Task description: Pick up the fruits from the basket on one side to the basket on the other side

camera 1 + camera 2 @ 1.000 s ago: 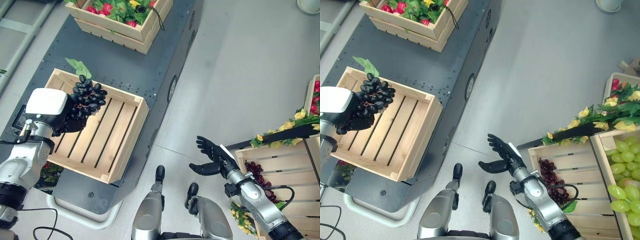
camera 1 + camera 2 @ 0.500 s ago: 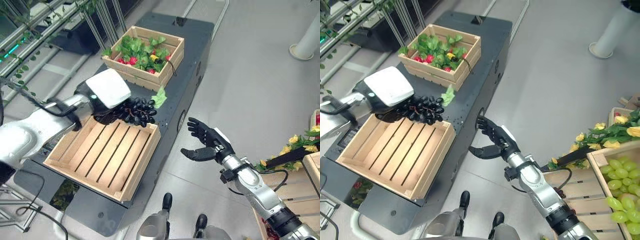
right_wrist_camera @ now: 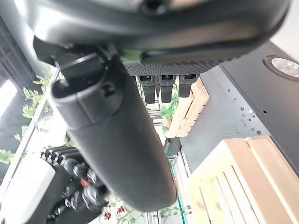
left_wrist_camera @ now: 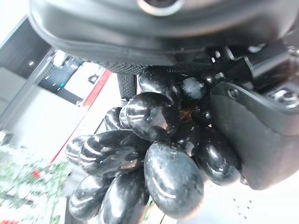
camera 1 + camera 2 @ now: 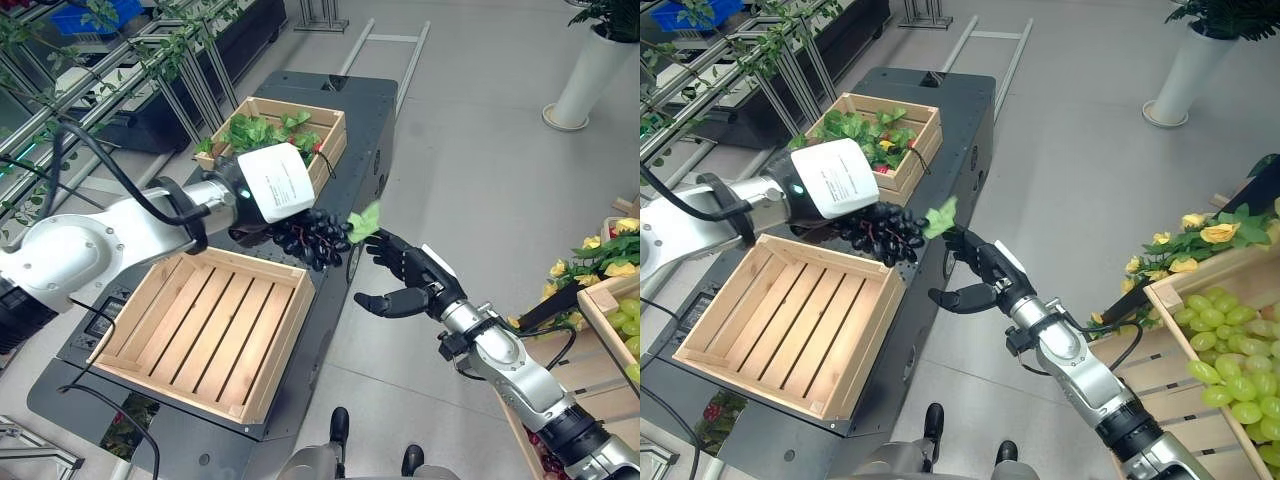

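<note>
The left hand point(image 5: 262, 212) has its fingers curled round a bunch of shiny black grapes with a green leaf point(image 5: 318, 237), near the middle of the picture. The grapes hang just past the far corner of the empty pale wooden slat crate point(image 5: 205, 328). The right hand point(image 5: 412, 282) is spread wide open with nothing in it, just right of the grapes.

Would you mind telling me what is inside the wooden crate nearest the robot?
Nothing lies in the near crate: its bare slatted floor shows. The left hand holds the black grapes past its far corner, not inside it. What sits under the slats cannot be seen.
</note>
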Controlling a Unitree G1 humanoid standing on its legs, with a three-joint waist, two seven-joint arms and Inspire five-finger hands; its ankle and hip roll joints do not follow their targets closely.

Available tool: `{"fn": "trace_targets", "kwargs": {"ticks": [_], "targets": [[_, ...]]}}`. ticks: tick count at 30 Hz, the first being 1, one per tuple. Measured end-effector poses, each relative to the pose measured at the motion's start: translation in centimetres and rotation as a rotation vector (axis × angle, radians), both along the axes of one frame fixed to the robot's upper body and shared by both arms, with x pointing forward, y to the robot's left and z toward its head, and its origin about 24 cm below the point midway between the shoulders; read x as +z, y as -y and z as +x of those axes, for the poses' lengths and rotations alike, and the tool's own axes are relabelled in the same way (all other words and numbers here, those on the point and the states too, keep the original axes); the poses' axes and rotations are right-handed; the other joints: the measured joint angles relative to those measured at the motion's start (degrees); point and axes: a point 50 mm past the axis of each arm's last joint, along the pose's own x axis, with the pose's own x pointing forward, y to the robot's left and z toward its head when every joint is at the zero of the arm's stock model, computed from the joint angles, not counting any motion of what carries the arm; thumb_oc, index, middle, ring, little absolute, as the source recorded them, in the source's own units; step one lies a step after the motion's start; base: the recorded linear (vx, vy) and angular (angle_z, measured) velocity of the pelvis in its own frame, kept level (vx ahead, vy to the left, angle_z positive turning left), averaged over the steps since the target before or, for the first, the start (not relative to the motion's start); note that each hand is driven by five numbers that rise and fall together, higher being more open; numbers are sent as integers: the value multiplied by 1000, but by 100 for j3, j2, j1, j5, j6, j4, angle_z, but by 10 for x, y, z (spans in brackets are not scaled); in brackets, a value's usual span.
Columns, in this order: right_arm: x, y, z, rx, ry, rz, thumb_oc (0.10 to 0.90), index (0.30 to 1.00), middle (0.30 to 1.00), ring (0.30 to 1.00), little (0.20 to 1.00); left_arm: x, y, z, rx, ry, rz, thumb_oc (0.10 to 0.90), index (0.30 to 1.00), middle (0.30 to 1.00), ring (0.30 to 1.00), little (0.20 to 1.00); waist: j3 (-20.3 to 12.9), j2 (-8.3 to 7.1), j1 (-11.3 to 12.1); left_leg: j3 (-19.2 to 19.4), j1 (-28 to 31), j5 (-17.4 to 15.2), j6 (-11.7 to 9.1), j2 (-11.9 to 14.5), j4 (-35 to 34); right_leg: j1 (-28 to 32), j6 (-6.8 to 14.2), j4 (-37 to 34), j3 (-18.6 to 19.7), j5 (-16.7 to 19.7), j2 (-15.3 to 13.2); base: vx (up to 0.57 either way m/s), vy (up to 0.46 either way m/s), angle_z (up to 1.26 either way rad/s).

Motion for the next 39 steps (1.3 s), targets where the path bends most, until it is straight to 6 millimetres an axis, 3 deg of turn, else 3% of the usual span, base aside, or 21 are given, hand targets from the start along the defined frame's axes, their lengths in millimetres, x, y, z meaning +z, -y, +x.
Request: {"fn": "trace_targets", "kwargs": {"ticks": [7, 10, 13, 24, 31, 39], "targets": [[42, 13, 6, -213, 173, 92, 800, 900, 900, 900, 900, -32, 10, -5, -4, -63, 12, 400, 300, 300, 300, 300, -19, 18, -40, 3, 1, -12, 18, -7, -2, 3, 1, -9, 22, 1, -7, 0, 0, 0], [60, 21, 7, -302, 245, 168, 800, 900, 900, 900, 900, -37, 8, -6, 23, -81, 30, 400, 300, 300, 300, 300, -19, 18, -49, 1, 1, -12, 19, -7, -2, 12, 0, -17, 34, 0, -4, 0, 0, 0], [67, 17, 4, -288, 254, 249, 800, 900, 900, 900, 900, -39, 7, -6, 45, -77, 44, 400, 300, 300, 300, 300, -19, 19, -64, 2, 4, -12, 19, -5, -2, 15, 0, -19, 38, 0, -2, 0, 0, 0], [62, 4, 4, -191, 146, 409, 800, 900, 900, 900, 900, -35, 15, -9, 27, -74, 57, 400, 300, 300, 300, 300, -53, 11, -81, 4, 13, -15, 20, -4, -2, 30, 1, -14, 38, 0, -1, 0, 0, 0], [44, -12, 0, 4, -15, 343, 800, 900, 900, 900, 900, -35, 16, -10, 25, -74, 58, 400, 300, 300, 300, 300, -100, -14, -85, 13, 16, -16, 21, 0, -2, 30, 1, -15, 43, 0, 1, 0, 0, 0], [35, -24, -5, 128, -87, 334, 800, 900, 900, 900, 900, -35, 16, -10, 20, -78, 62, 400, 300, 300, 300, 300, -266, -197, -79, 109, 46, -58, 81, 12, -2, 30, 2, -24, 115, 0, 0, 9, 0, -4]]}}
